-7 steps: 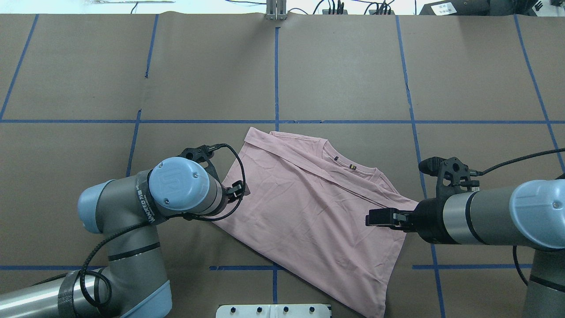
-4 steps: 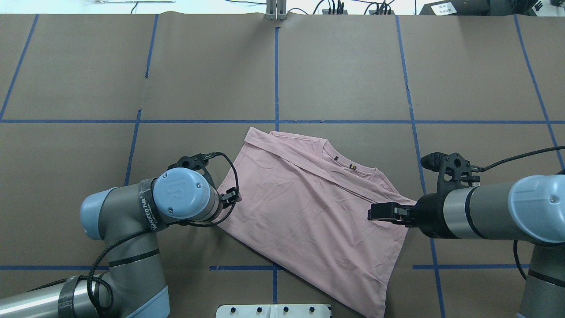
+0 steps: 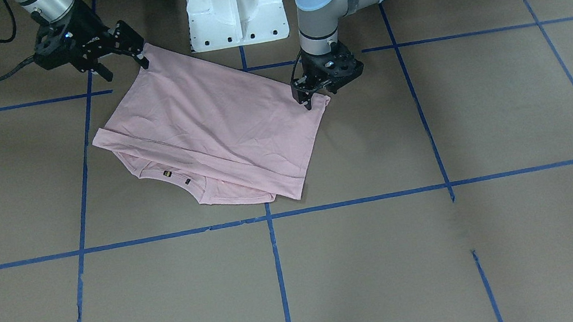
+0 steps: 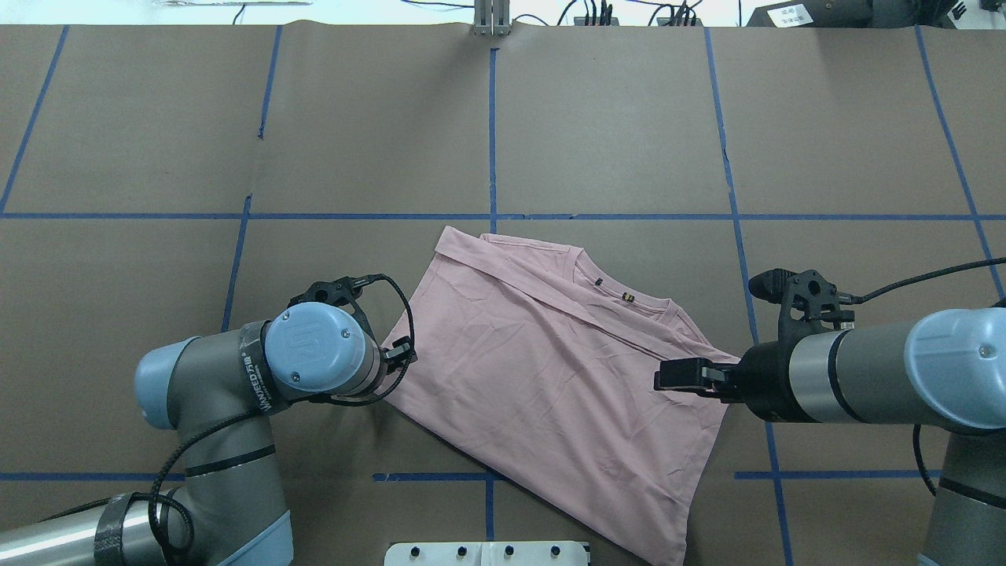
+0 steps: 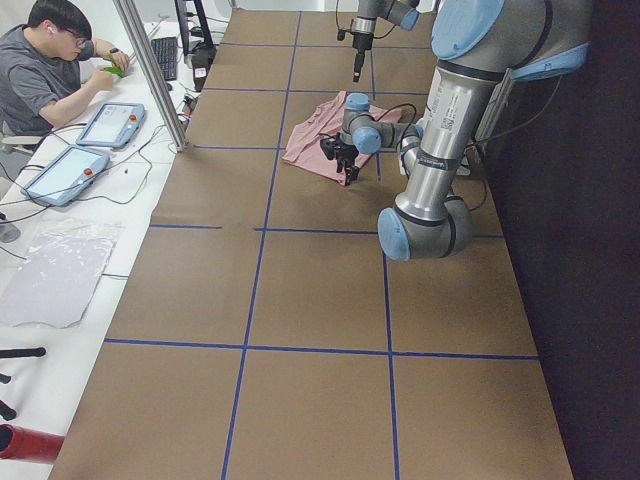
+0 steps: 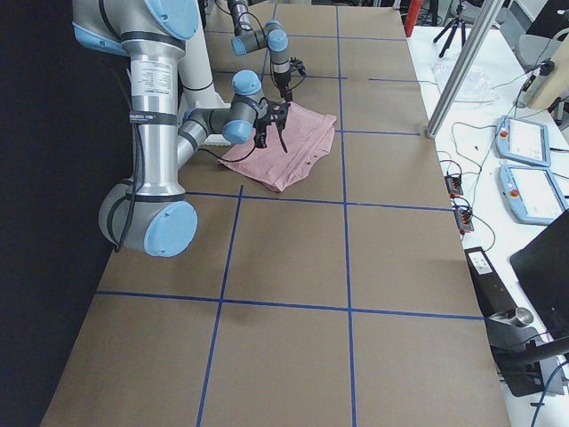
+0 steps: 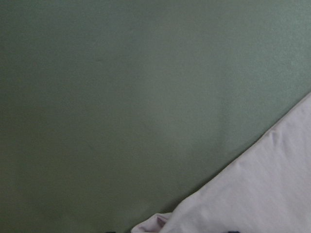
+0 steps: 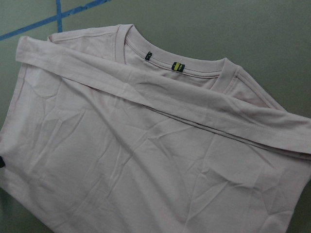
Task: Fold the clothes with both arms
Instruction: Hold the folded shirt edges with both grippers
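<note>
The pale pink T-shirt (image 4: 550,362) lies folded flat on the brown table, its collar with small tags (image 4: 625,297) towards the far side. The print is hidden. It also shows in the front view (image 3: 212,121) and in the right wrist view (image 8: 146,160). My left gripper (image 4: 397,354) hangs at the shirt's left corner, jaws apart, holding nothing; the front view (image 3: 314,97) shows it just over that corner. My right gripper (image 4: 668,376) hovers over the shirt's right edge; in the front view (image 3: 124,69) it is open and empty.
The white pedestal base (image 3: 234,4) stands at the table's near edge, close behind the shirt. Blue tape lines (image 4: 493,134) divide the brown surface. An operator (image 5: 50,60) sits with tablets beyond the far edge. A metal post (image 6: 462,62) stands there too.
My left gripper has come down a little, just over the shirt's corner. My right gripper has shifted only slightly. The shirt lies as before.
</note>
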### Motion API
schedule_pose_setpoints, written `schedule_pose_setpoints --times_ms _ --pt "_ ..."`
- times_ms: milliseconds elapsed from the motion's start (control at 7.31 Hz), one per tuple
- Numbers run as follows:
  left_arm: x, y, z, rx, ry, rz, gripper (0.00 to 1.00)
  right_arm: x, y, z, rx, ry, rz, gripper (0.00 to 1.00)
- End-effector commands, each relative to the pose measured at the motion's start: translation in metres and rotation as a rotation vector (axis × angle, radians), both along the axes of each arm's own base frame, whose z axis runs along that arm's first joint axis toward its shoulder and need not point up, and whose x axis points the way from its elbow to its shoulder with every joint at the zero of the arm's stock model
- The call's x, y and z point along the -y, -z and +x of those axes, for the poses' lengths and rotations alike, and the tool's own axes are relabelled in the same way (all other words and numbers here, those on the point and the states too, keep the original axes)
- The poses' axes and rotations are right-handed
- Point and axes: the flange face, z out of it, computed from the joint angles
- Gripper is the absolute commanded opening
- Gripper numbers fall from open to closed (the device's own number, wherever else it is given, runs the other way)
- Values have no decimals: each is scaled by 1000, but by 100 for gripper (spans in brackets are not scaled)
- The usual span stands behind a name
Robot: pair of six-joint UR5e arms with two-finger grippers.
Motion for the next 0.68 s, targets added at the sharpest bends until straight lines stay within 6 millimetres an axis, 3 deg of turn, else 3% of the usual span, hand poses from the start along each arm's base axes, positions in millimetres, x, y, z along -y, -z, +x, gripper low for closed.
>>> schedule_pose_setpoints --times_ms 0,137,274,547 --pt "0 -1 0 1 1 -1 35 2 0 2 0 -3 -1 100" --pt "-1 -6 -2 7 -1 -1 11 4 -1 2 -2 -6 3 100" --pt "-2 -6 -4 6 -9 4 0 4 -1 2 -3 -4 6 100" --pt "-1 -3 -6 1 -13 6 0 5 -5 -1 -11 -4 2 100"
